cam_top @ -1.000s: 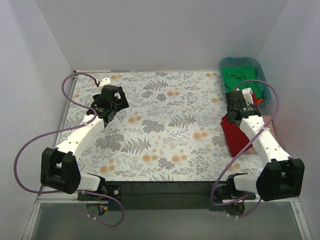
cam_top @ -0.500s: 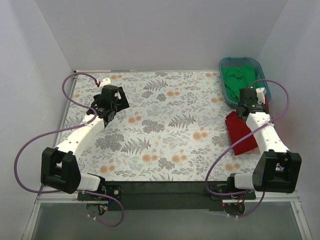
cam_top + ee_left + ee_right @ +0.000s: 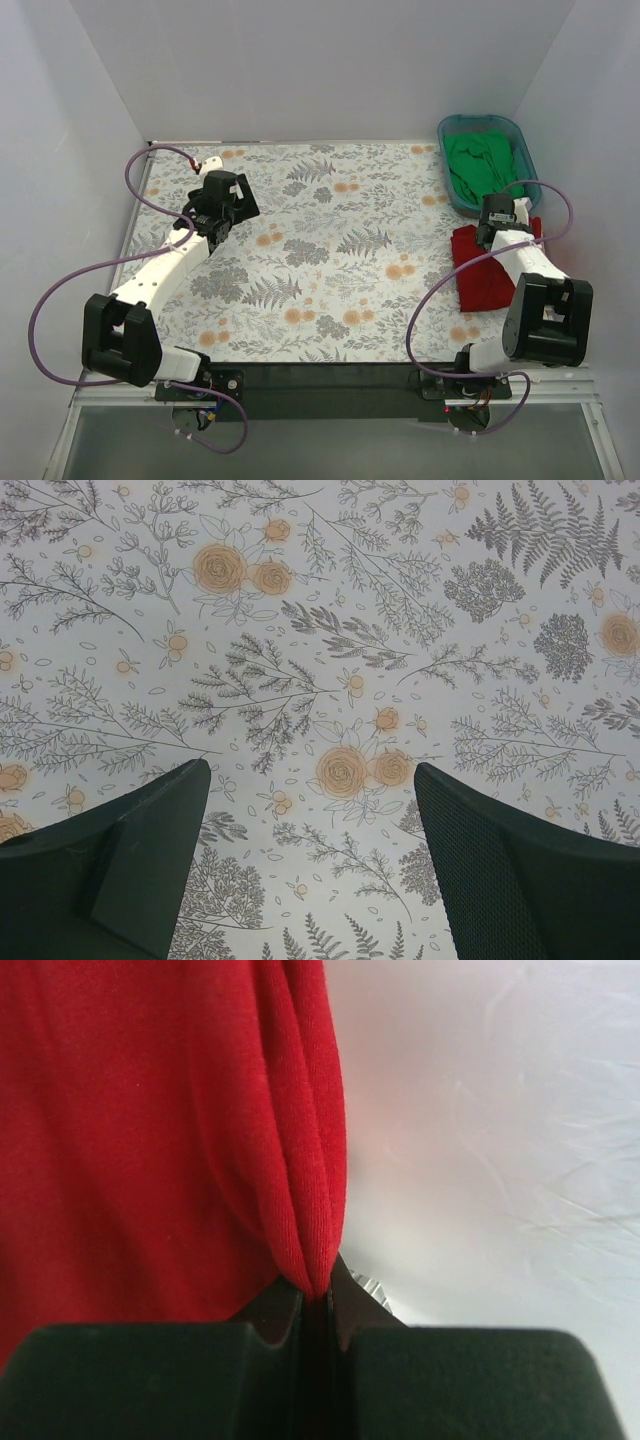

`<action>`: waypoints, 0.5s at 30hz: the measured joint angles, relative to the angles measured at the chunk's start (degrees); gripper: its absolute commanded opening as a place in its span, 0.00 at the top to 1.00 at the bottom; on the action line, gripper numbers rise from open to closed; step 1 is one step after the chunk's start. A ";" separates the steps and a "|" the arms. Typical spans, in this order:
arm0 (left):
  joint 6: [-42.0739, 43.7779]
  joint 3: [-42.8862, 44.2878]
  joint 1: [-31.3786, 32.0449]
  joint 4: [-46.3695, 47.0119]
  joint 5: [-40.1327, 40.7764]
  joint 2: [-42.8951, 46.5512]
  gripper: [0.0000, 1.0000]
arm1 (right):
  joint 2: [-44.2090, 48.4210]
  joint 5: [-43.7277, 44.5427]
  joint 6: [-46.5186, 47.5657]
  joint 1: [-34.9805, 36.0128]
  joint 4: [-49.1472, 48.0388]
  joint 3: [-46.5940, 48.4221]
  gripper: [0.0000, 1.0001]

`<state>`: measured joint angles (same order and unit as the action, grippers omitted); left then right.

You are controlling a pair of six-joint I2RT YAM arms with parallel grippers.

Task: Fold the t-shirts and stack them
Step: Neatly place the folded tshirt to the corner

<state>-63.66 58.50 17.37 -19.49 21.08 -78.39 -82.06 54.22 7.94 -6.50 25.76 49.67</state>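
Red shirt [image 3: 483, 278] lies folded against the right edge of the counter [image 3: 330, 205], just on the near side of the tub [image 3: 521, 135] in the far right corner, where the green shirt [image 3: 478, 160] is heaped. The right gripper [image 3: 497, 218] sits at the red shirt's far end, clamped tight on a fold of it. In the wrist view the pinched ridge of cloth runs straight away from the fingertips.

From that gripper the rest of the shirt trails toward the near edge, so its long axis runs near-to-far along the right edge. The bare floral middle of the counter lies to its left, and I judge the folded cloth is being laid down where it is, at the right edge.

The left gripper [image 3: 312, 815] hovers with jaws wide and nothing between them over the far left part of the counter, well apart from the shirt. The right arm is much the nearer. No pink shirt can be made out.
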 measured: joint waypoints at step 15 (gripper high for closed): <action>-0.33 -0.72 0.00 -0.02 -0.81 -0.81 0.18 | -5.64 1.70 4.52 -2.19 -7.74 -1.73 0.99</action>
<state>-63.99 57.78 17.37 -19.51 20.27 -79.20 -87.70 55.92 12.47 -8.69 18.02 47.94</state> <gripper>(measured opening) 0.825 0.075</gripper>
